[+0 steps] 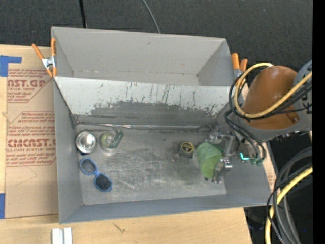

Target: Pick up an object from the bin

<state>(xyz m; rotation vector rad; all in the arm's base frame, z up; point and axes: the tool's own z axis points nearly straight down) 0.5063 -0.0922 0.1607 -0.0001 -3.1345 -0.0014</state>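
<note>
Well, on my camera view the gripper (222,161) sits at the right edge of a pale green lump (205,157) on the bin (152,174) floor, touching or overlapping it. I cannot tell whether the hand is wide or narrow, because its tip is too cluttered to read. Just left of the lump lies a small dark ring-shaped piece (187,148). Well apart, far left of the lump, are a silver can (86,142), a clear greenish cup (108,140) and blue sunglasses (95,174). The lump's right side is hidden.

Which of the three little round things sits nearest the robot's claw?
The dark gold-ringed disc, beside the green lump at the gripper; the silver piece and clear piece lie far left.
</note>
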